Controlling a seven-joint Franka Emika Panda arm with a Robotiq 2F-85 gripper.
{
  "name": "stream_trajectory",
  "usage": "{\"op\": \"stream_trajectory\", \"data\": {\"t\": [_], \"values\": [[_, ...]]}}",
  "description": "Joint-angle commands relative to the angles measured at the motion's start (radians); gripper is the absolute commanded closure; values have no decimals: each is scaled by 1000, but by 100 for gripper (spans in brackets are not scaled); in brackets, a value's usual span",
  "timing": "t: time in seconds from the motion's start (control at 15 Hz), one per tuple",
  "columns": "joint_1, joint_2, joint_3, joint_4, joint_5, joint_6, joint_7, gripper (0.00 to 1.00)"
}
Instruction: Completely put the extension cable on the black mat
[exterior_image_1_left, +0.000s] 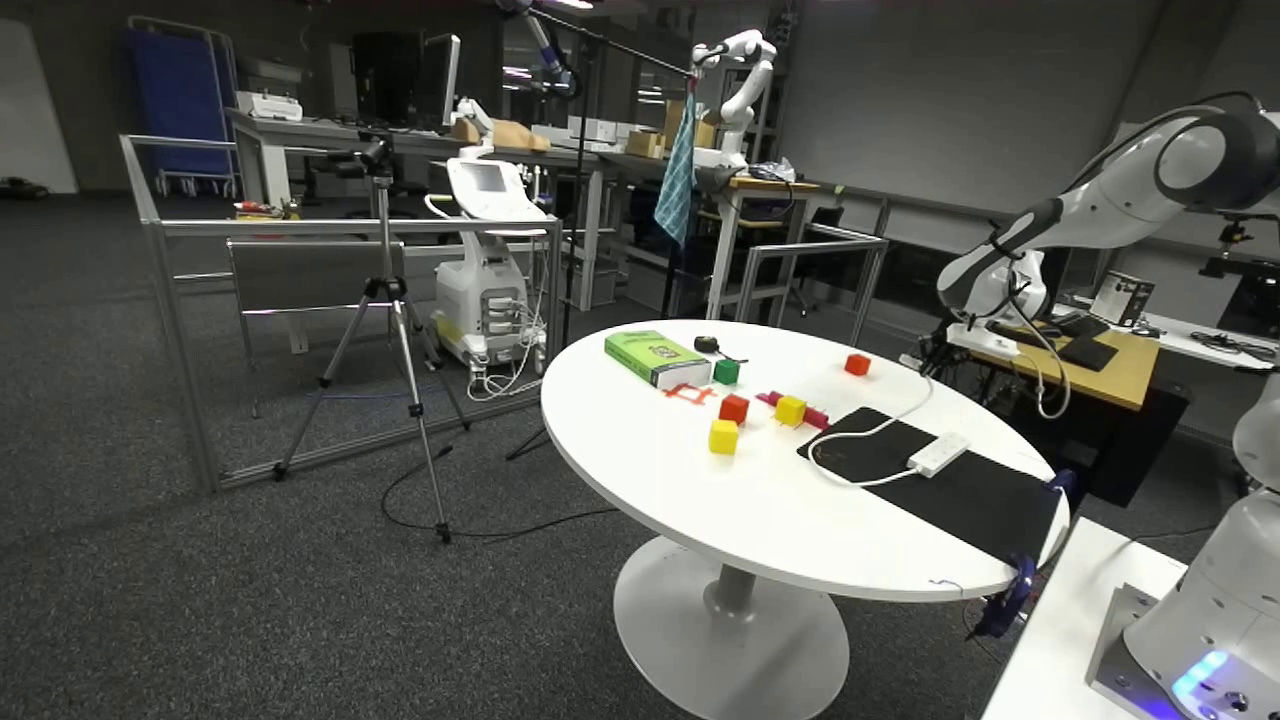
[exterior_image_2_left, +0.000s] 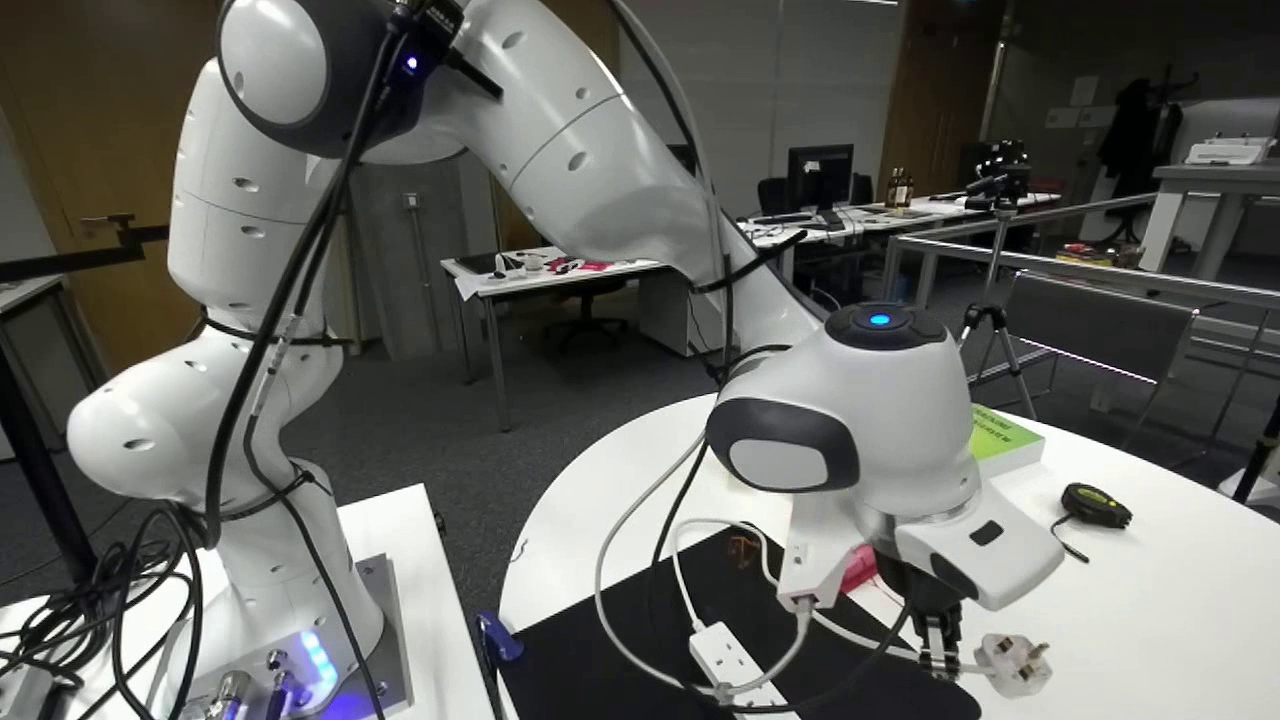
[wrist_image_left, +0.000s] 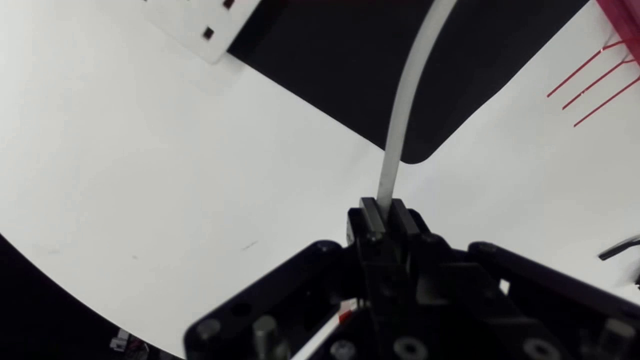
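The extension cable is a white power strip (exterior_image_1_left: 938, 455) with a thin white cord. The strip lies mostly on the black mat (exterior_image_1_left: 985, 510), with one end reaching past the mat's edge. In an exterior view the strip (exterior_image_2_left: 735, 660) and the mat (exterior_image_2_left: 600, 650) show partly behind hanging cables. The cord loops over the mat and runs off its corner to my gripper (exterior_image_2_left: 940, 645). The gripper is shut on the cord near the white plug (exterior_image_2_left: 1015, 665), beyond the mat. In the wrist view the gripper (wrist_image_left: 386, 215) pinches the cord; the strip (wrist_image_left: 200, 27) shows at top left.
A green box (exterior_image_1_left: 655, 357), a tape measure (exterior_image_1_left: 706, 344), several small red, yellow and green blocks, and a dark pink piece (exterior_image_1_left: 815, 416) stand on the round white table. A red block (exterior_image_1_left: 857, 364) is near the gripper. Blue clamps (exterior_image_1_left: 1008, 598) sit at the table's edge.
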Motion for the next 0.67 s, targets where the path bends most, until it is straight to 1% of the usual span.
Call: {"op": "stream_trajectory", "data": {"t": [0.0,0.2,0.27,0.4,0.6], "values": [[-9,-137,-29,-108,64,-104,32,98],[23,-180,-94,-149,51,-224,99,98],[31,-185,-107,-165,57,-233,121,98],[47,-187,-129,-194,70,-224,161,98],[62,-161,-137,-225,124,-177,218,98]]}}
